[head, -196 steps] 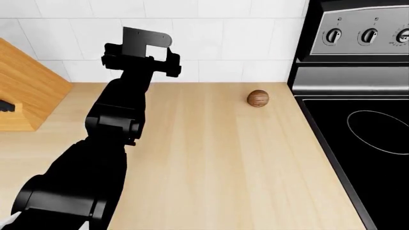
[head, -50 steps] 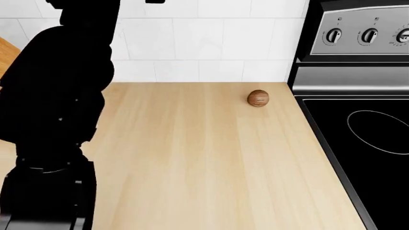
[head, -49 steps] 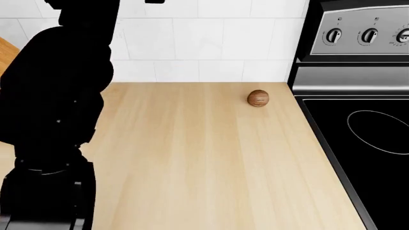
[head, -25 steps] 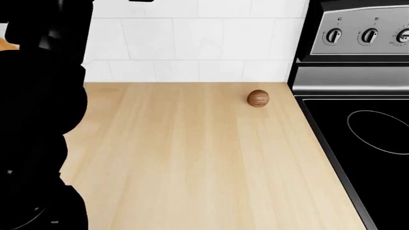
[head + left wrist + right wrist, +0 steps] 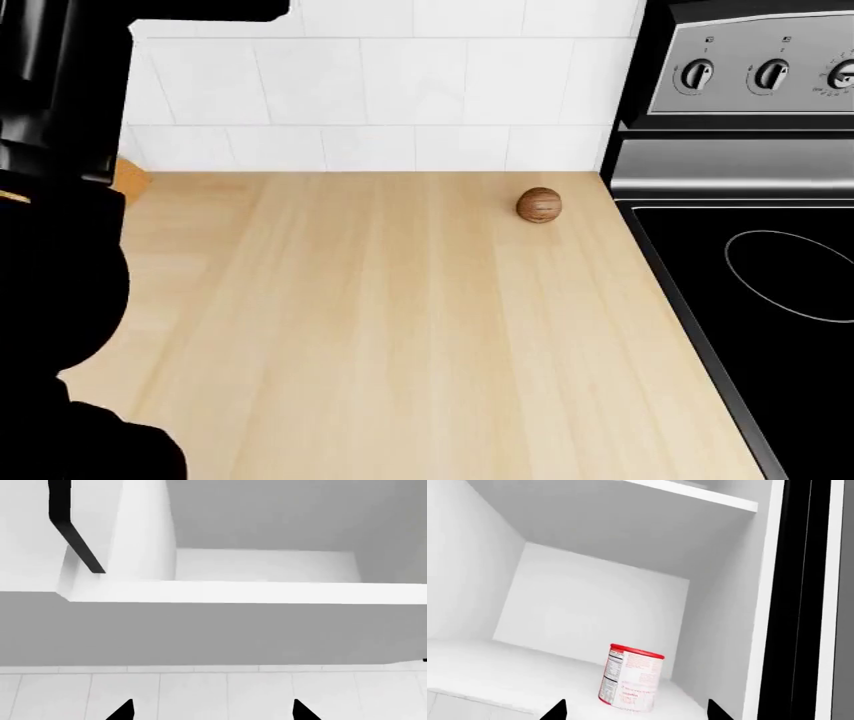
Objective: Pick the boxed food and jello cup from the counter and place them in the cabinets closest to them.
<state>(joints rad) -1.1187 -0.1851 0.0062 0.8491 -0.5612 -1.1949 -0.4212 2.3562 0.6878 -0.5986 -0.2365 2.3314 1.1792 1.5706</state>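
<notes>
The jello cup [image 5: 630,677], with its red lid and white-and-red printed side, stands upright on a white cabinet shelf [image 5: 507,670]. My right gripper [image 5: 637,716] is open just in front of the cup, which is not between its fingertips. My left gripper [image 5: 213,712] is open and empty, facing the open inside of another white cabinet [image 5: 267,565] above the tiled wall. In the head view only my left arm [image 5: 54,250] shows, along the left edge over the pale-wood counter [image 5: 400,320]. The boxed food is out of view.
A brown walnut-like ball [image 5: 539,204] lies on the counter near the black stovetop [image 5: 761,260] and its knob panel [image 5: 747,70]. A wooden block's corner [image 5: 130,178] peeks out behind my left arm. A black door edge [image 5: 794,600] borders the cup's cabinet, and a black handle [image 5: 73,530] shows on the left cabinet.
In the head view my left arm has swung up and to the left, uncovering more of the counter. The walnut-like ball has not moved.
</notes>
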